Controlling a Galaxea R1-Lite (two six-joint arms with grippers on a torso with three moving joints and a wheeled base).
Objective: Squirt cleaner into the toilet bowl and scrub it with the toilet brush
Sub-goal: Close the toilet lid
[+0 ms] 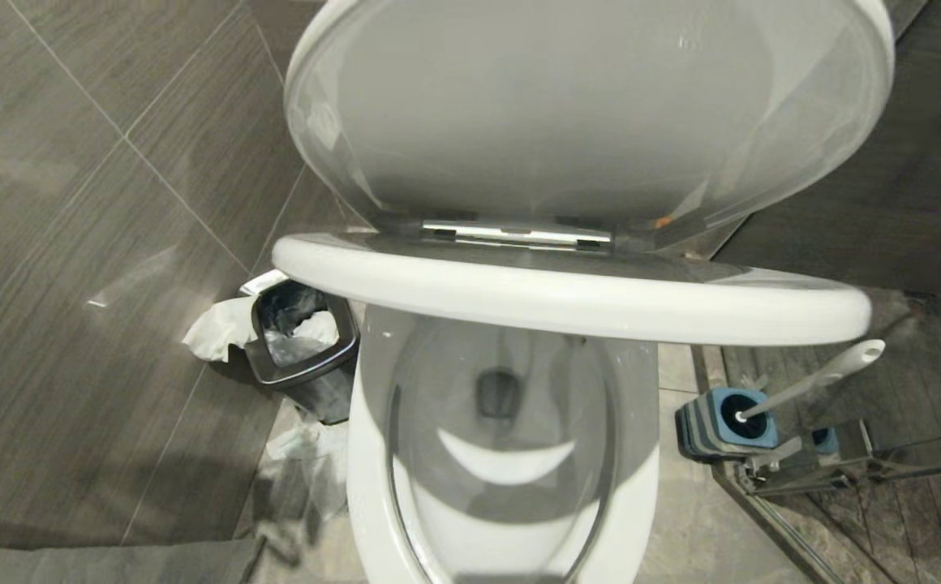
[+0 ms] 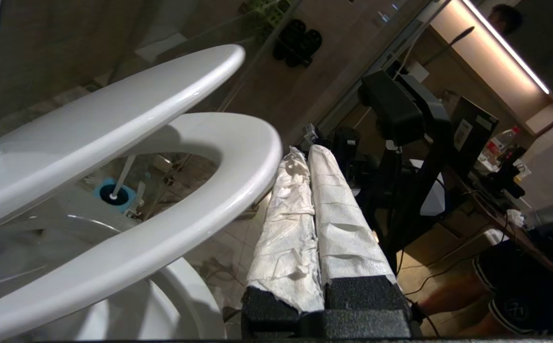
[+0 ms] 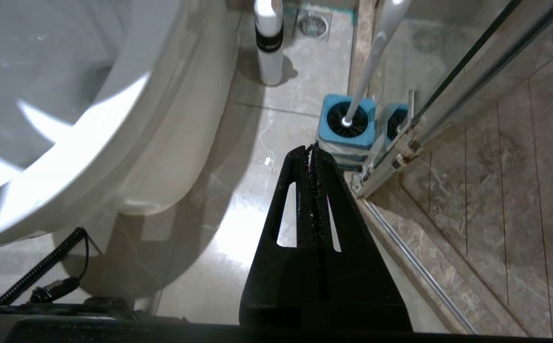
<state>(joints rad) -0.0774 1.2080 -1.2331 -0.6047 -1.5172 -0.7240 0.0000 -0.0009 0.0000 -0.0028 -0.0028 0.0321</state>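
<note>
The toilet bowl (image 1: 373, 487) stands in front of me, white, with water at the bottom. Its lid (image 1: 584, 113) is up and its seat (image 1: 568, 300) hangs half raised over the basin. My left gripper (image 2: 305, 152), its fingers wrapped in white paper, is shut and empty right beside the seat's front edge (image 2: 257, 181); I cannot tell whether it touches. The toilet brush (image 1: 819, 377) leans in its blue-and-grey holder (image 1: 718, 422) on the floor right of the bowl. My right gripper (image 3: 311, 148) hangs shut and empty above the floor near that holder (image 3: 348, 126). The cleaner stands on the floor beside the bowl.
A steel waste bin (image 1: 300, 341) with crumpled paper stands left of the bowl by the tiled wall. The cleaner, a white bottle with a black band (image 3: 269, 43), stands on the floor beside the bowl's base. A glass door rail (image 3: 400, 157) runs past the holder. A person's legs (image 2: 510, 295) show behind me.
</note>
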